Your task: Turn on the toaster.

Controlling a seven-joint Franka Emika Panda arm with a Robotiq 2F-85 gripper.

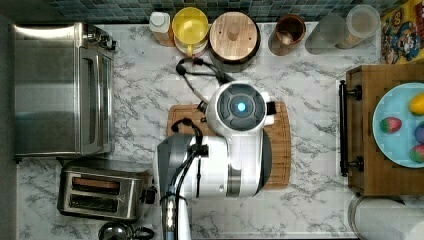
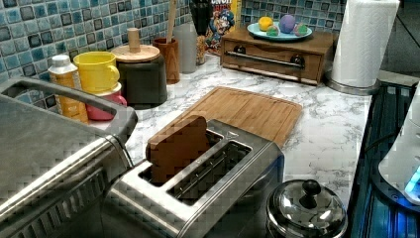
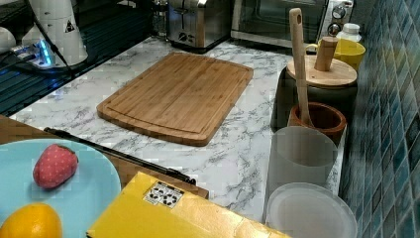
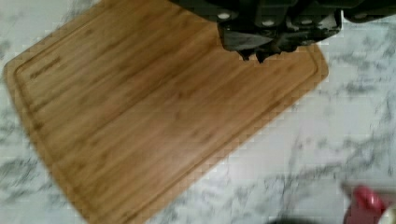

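Note:
The brushed-steel toaster stands at the top view's lower left, its black lever knob on the end facing the arm. A brown slice of toast sticks up from one slot of the toaster in the left view. In the right view the toaster stands at the back, beside the toaster oven. My gripper hangs over the wooden cutting board, its dark fingertips together and nothing held. From above, the white arm covers the board's middle and hides the gripper.
A large steel toaster oven stands just behind the toaster. A steel pot lid with a black knob sits next to the toaster. A yellow mug, a lidded canister, jars, a wooden box and a paper towel roll line the counter's edges.

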